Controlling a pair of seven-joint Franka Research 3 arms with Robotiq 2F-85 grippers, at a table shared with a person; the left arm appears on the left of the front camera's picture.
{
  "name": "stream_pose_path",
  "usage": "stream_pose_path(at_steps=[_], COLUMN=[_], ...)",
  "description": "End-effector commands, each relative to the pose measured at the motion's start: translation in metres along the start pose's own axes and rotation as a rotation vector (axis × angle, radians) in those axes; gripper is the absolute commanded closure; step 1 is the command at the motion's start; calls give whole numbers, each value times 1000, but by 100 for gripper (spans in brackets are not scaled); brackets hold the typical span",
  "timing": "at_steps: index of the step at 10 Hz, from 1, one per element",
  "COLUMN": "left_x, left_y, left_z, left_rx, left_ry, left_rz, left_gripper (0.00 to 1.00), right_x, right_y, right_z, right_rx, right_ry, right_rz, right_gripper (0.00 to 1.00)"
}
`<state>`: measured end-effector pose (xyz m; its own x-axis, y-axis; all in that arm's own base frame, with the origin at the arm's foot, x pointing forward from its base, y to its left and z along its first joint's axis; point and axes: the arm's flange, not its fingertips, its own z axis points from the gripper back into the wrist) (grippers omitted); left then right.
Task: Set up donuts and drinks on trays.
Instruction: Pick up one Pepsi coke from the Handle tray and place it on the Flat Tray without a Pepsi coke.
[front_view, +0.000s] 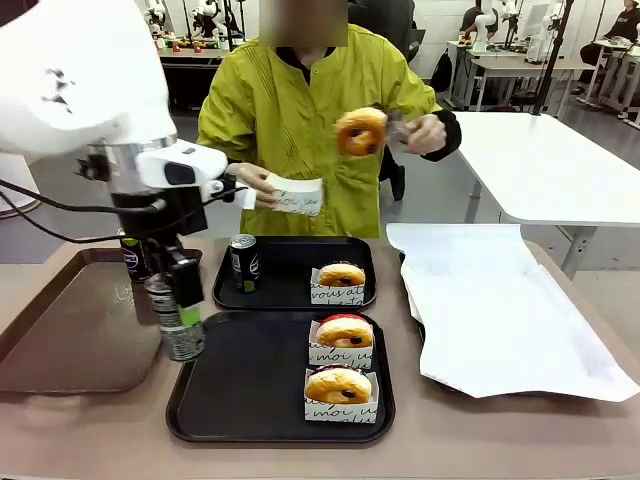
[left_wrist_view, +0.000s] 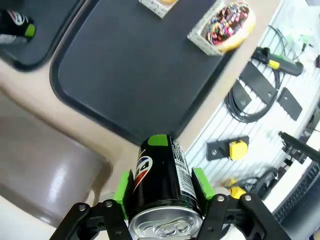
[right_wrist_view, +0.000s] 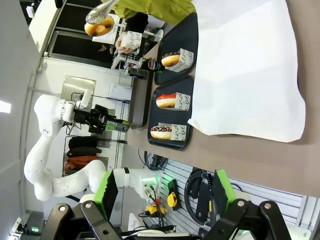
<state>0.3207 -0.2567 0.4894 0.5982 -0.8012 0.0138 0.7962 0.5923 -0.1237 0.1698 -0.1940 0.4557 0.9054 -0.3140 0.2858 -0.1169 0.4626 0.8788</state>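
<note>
- Front: the left gripper (front_view: 180, 325), jaws clamped on a black can (front_view: 178, 322), hangs over the gap between the brown tray (front_view: 60, 330) and the near black tray (front_view: 240, 385), whose left half lies bare.
- Left wrist: the can (left_wrist_view: 162, 187) sits gripped above the table edge.
- Right wrist: the right gripper (right_wrist_view: 162, 197) has its jaws apart, nothing between them.

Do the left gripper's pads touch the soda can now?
Touching. In the left wrist view, the green pads press both sides of the soda can.

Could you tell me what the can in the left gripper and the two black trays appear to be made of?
The can in the left gripper looks like metal: a bright silver top with a pull tab, and a glossy printed black wall. The near tray and the far tray look like matte black plastic, probably moulded, judging by their rounded corners and raised rims.
</note>
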Motion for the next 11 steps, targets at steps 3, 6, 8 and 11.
stream_pose_path(at_steps=[3, 6, 8, 11], left_x=[38, 55, 63, 68], left_y=[7, 22, 35, 50], left_z=[-40, -67, -75, -90], left_rx=[53, 63, 69, 93], left_ry=[-13, 8, 14, 30], left_rz=[55, 88, 117, 160], left_gripper=[41, 41, 41, 41], right_x=[1, 1, 1, 1], right_y=[0, 0, 0, 0], right_z=[0, 0, 0, 0], right_rx=[12, 12, 12, 12], right_ry=[-1, -1, -1, -1], right_rz=[12, 12, 12, 12], right_gripper=[0, 0, 0, 0])
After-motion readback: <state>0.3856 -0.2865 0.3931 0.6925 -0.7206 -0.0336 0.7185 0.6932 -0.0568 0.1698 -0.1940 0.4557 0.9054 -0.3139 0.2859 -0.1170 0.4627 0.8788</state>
